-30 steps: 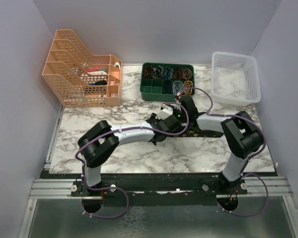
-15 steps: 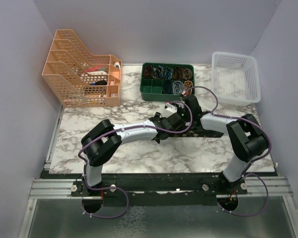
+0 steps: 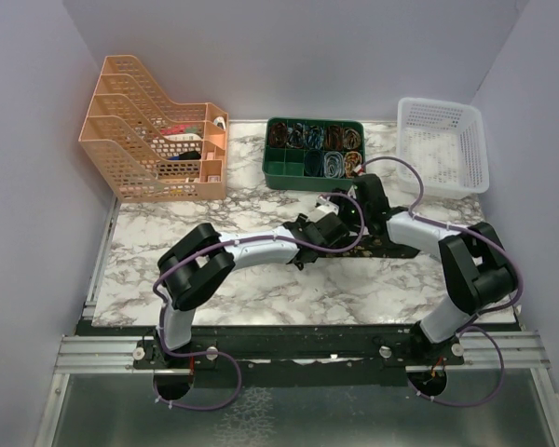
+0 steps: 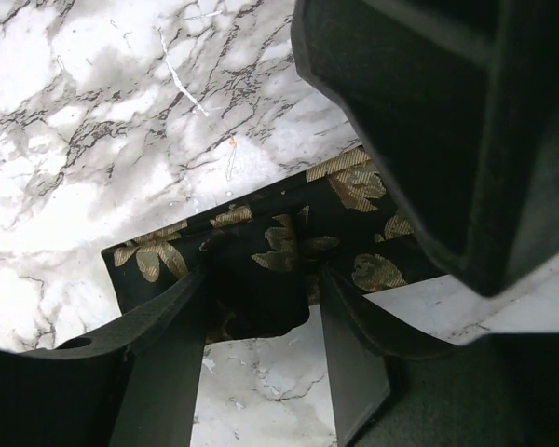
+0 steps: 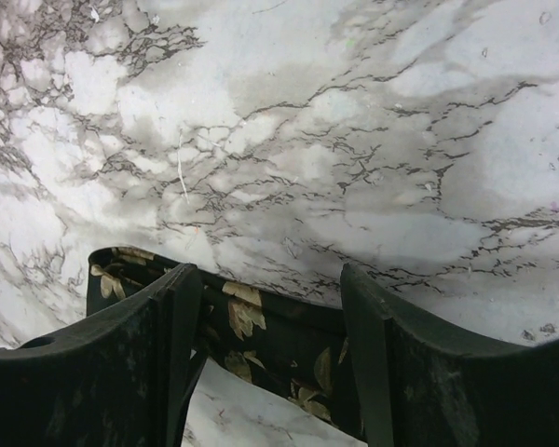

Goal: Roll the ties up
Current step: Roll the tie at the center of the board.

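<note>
Tie [image 3: 393, 248] lies on the table [image 3: 242, 291], tray [image 3: 285, 176] behind it.

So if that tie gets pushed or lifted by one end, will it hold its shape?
Probably not: the tie looks like soft cloth, folded over and puckered, so it would likely droop. Pushed, it would likely bunch rather than slide. It lies flat and thin, so it seems light.

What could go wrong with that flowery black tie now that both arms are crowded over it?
1. Only a small fold of the tie sits between the left fingers; it may spring flat if let go.
2. The right fingers stand open over the tie, holding nothing, so the cloth could slide on the smooth marble table.
3. The left arm and right arm nearly touch in the top view and might bump.
</note>
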Tool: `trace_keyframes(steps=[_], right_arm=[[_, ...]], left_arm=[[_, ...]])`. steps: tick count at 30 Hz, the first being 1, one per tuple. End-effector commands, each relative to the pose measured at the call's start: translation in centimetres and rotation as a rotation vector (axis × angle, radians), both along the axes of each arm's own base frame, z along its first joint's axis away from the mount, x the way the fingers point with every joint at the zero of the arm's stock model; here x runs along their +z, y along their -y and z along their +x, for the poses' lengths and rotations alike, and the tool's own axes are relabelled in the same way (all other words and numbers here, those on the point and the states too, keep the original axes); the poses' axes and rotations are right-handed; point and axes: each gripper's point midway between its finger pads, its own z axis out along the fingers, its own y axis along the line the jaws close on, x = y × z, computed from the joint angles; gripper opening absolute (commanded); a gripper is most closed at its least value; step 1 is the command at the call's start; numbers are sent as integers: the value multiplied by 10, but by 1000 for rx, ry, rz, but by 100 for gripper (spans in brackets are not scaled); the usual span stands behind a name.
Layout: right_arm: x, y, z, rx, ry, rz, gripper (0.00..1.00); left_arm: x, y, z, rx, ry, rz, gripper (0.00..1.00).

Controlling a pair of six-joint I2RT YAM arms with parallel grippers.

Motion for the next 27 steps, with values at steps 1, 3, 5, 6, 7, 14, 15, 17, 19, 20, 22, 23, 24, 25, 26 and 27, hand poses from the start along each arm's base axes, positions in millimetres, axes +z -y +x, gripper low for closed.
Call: trace_keyframes(steps=[1, 3, 5, 6, 7, 14, 15, 17, 19, 20, 22, 23, 24, 25, 26, 27], right_arm=[[-4, 16, -10, -15, -11, -59, 67], [-2, 18, -10, -13, -7, -64, 67], [-1, 19, -10, -9, -2, -69, 67], [0, 19, -9, -10, 1, -71, 67], [1, 19, -10, -9, 1, -71, 67], [19, 8, -7, 86, 87, -39, 74], [21, 7, -5, 100, 105, -38, 74], [25, 5, -3, 128, 137, -42, 75], [29, 1, -3, 170, 176, -40, 76], [30, 1, -2, 176, 188, -40, 76], [31, 2, -2, 162, 182, -38, 76], [31, 0, -3, 166, 167, -28, 76], [33, -2, -5, 164, 148, -12, 75], [33, -6, -8, 165, 122, 19, 75], [35, -12, -12, 179, 101, 58, 74], [35, -18, -17, 202, 84, 97, 73]], left_arm=[[-7, 20, -6, -40, -45, -56, 53], [-2, 24, -2, -39, -34, -70, 53], [5, 27, 1, -31, -17, -86, 55], [9, 29, 2, -31, -8, -98, 56], [14, 30, 3, -30, -1, -108, 56], [47, 24, 6, -1, 64, -173, 62], [54, 23, 6, 1, 76, -186, 63], [62, 19, 5, 7, 93, -201, 65], [68, 13, 5, 15, 106, -218, 67], [71, 10, 4, 20, 111, -231, 68], [74, 3, 4, 32, 118, -258, 69], [74, -2, 4, 41, 117, -271, 69], [74, -8, 5, 56, 116, -289, 70], [73, -15, 5, 69, 113, -308, 70], [73, -21, 6, 80, 112, -334, 71], [73, -29, 7, 93, 108, -362, 71]])
